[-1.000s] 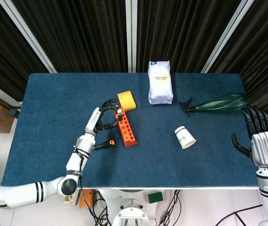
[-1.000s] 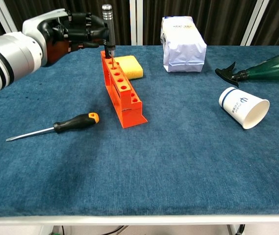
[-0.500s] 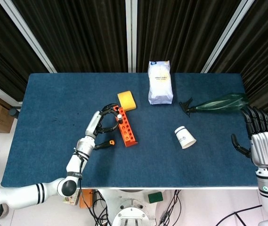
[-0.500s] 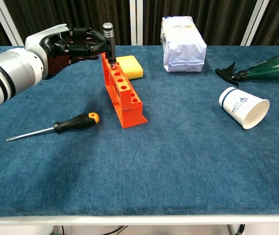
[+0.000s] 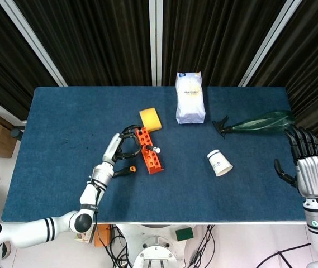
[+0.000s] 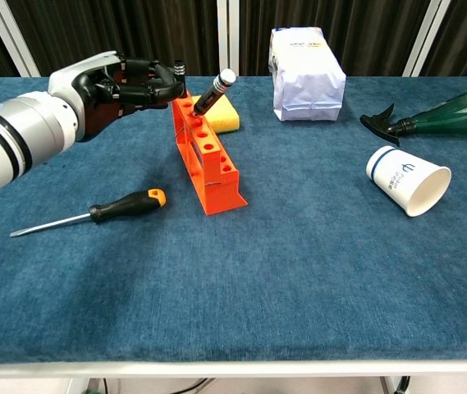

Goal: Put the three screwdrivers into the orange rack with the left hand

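Blue cloth table against dark curtains: one black-handled screwdriver (image 6: pixel 210 91) leans crooked in the orange rack (image 6: pixel 204 152), left hand (image 6: pixel 126 82) loose beside it holding nothing, orange-handled screwdriver (image 6: pixel 93 215) lies unplaced, third I can't spot, right hand (image 5: pixel 305 162) idle and open.

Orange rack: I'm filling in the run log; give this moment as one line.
left hand beside orange plastic rack, empty | black-handled screwdriver tilted in a far rack hole | orange-and-black screwdriver lying on blue table | right hand open

left arm (image 6: pixel 11 135): white shell, black bands
left hand (image 6: pixel 122 82): white back, black fingers
right hand (image 5: pixel 311 167): silver-grey back, black fingers, white forearm
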Robot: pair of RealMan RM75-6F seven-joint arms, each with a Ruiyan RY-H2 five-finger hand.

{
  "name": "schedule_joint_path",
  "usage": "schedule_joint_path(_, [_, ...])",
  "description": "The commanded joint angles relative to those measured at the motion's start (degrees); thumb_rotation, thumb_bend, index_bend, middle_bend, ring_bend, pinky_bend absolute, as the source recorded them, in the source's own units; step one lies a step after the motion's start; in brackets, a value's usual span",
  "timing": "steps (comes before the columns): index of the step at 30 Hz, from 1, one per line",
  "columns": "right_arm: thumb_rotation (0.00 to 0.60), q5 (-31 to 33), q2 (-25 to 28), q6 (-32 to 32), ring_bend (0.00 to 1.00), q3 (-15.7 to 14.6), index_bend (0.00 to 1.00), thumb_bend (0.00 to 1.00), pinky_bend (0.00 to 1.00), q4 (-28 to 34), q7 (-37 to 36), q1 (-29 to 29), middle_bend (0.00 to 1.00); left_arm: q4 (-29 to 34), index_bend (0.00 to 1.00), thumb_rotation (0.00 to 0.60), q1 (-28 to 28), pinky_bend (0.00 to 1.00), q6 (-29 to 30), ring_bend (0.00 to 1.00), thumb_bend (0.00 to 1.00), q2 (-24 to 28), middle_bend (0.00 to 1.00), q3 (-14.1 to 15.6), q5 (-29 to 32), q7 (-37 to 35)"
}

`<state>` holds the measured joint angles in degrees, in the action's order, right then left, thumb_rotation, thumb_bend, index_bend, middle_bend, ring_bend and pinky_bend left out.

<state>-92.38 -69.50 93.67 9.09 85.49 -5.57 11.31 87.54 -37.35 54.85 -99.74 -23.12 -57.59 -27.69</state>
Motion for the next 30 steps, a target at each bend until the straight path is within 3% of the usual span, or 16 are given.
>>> schedule_joint_path(1, [0.600, 0.01, -0.06, 0.04, 0.00, 0.00, 0.00, 0.40, 0.00, -0.11, -0.03, -0.01, 0.00, -0.12, 0.63, 0.600, -0.09, 0.13, -0.07, 0.02, 0.35, 0.02, 0.14, -0.38, 0.09, 0.08])
schedule_joint_path(8, [0.600, 0.16, 0.09, 0.00, 0.00, 0.05, 0.00, 0.40, 0.00, -0.20, -0.21, -0.03, 0.00, 0.28, 0.50, 0.600, 0.37, 0.13, 0.63, 0.02, 0.35, 0.52, 0.14, -1.24, -0.16, -0.17])
schedule_joint_path(13, [0.600, 0.18, 0.00, 0.05, 0.00, 0.12, 0.00, 0.40, 0.00, -0.29, -0.31, 0.03, 0.00, 1.90, 0.33, 0.600, 1.44, 0.13, 3.43, 0.02, 0.34, 1.68, 0.14, -0.94, -3.28, 0.43])
schedule_joint_path(20, [0.600, -0.20, 0.42, 0.91, 0.00, 0.82, 0.00, 0.40, 0.00, 0.13, -0.26, 0.25, 0.00, 4.32, 0.32, 0.600, 3.79, 0.13, 7.65, 0.02, 0.26, 4.64, 0.13, 2.11, -9.76, 2.33])
schedule_joint_path(30, [0.600, -0.57, 1.12, 1.44, 0.00, 0.96, 0.00, 0.40, 0.00, 1.19, 0.16, 0.20, 0.00, 5.20, 0.34, 0.600, 2.78, 0.13, 7.97, 0.01, 0.22, 5.76, 0.10, 6.26, -16.13, 7.73])
